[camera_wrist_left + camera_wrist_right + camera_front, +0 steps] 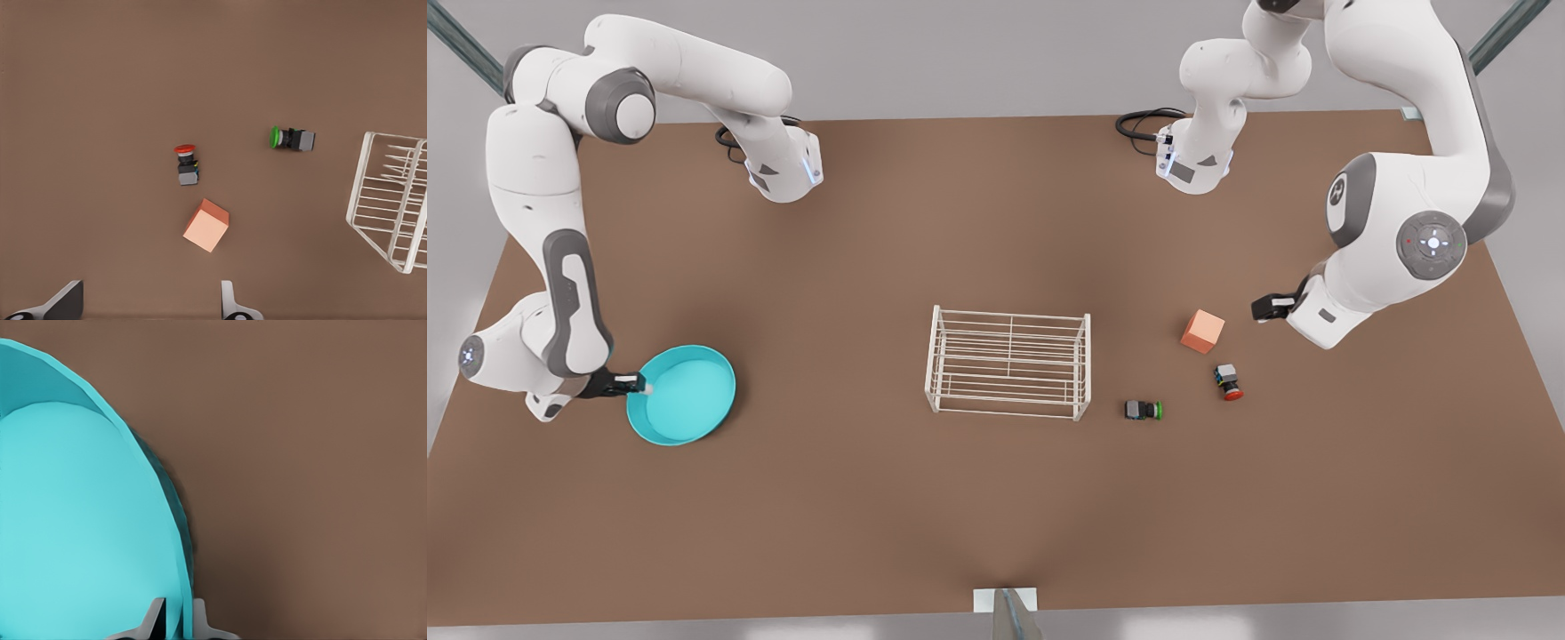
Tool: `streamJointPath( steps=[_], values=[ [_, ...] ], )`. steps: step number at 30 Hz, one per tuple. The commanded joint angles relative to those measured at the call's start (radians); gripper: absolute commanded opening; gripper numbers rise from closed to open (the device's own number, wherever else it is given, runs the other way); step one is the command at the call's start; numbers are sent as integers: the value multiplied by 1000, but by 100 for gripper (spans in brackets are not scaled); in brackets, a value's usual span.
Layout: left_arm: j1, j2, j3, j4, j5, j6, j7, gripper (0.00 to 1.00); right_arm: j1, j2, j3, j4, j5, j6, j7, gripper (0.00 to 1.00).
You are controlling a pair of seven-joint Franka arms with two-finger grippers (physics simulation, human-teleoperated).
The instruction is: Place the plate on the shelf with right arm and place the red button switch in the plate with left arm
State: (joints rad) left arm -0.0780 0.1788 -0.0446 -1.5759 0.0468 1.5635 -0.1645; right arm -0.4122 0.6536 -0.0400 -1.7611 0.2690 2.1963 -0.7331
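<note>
The right gripper (pixel 643 384) had its fingers clamped on the plate (pixel 685 396) rim, the shelf (pixel 1009 362) well off toward the front view's right. The left gripper (pixel 1258 308) hovered spread and empty near the red button switch (pixel 1228 381) on the counter (pixel 960 516).

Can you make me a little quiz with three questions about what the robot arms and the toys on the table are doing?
1. True or false: the right gripper has its fingers either side of the rim of the plate.
2. Which thing lies nearest the red button switch? A) the orange cube B) the shelf C) the plate
3. Fill in: the left gripper is open and holds ____.

Key:
1. True. The right wrist view shows the rim between the two fingers.
2. A. The cube sits just beside it; the green button switch is a bit farther.
3. Nothing. It hangs above the table near the cube.
</note>
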Motion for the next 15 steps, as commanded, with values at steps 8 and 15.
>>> streamJointPath(
  steps=[8, 15],
  values=[
    [-8, 83, 74, -108, -4, 279, 20, 100, 10, -94, 166, 140, 10, -279, -62, 21],
    [-3, 154, 80, -362, -94, 636, 16, 100, 115, -84, 298, 304, 124, -349, -3, 21]
  ],
)
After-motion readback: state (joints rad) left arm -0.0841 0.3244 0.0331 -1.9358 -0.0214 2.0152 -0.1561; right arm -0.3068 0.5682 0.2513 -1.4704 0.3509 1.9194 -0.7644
